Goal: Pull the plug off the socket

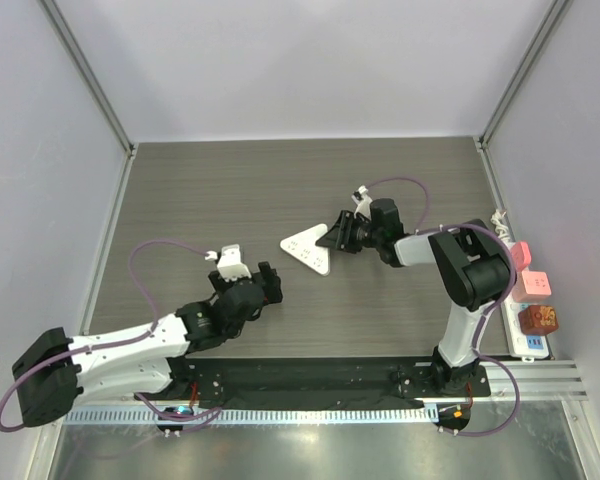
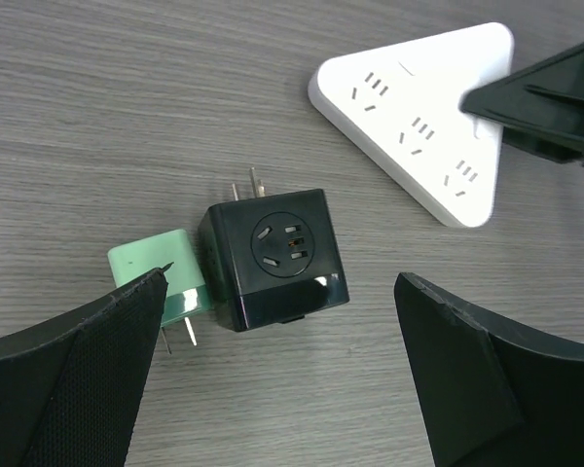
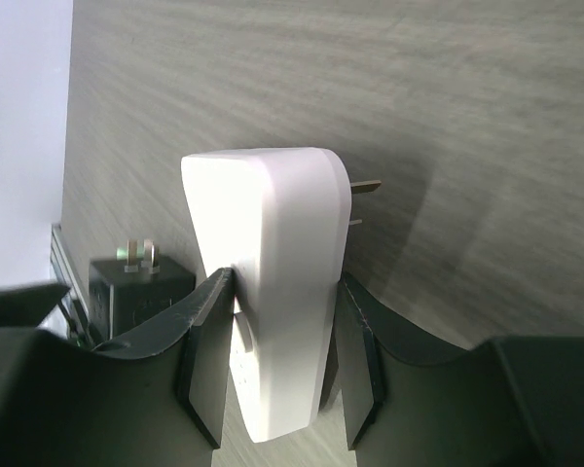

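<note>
The white triangular socket is held tilted at mid-table; its face shows no plug in the left wrist view. My right gripper is shut on its right edge; in the right wrist view both pads press the white body, whose own prongs stick out at the side. A black cube plug lies loose on the table near the socket, prongs bare, with a green plug touching its left side. My left gripper is open above them, fingers wide apart and empty. The cube also shows in the right wrist view.
A white power strip lies along the right table edge with a pink adapter and a brown one on it. Metal frame posts stand at the back corners. Purple cables loop from both arms.
</note>
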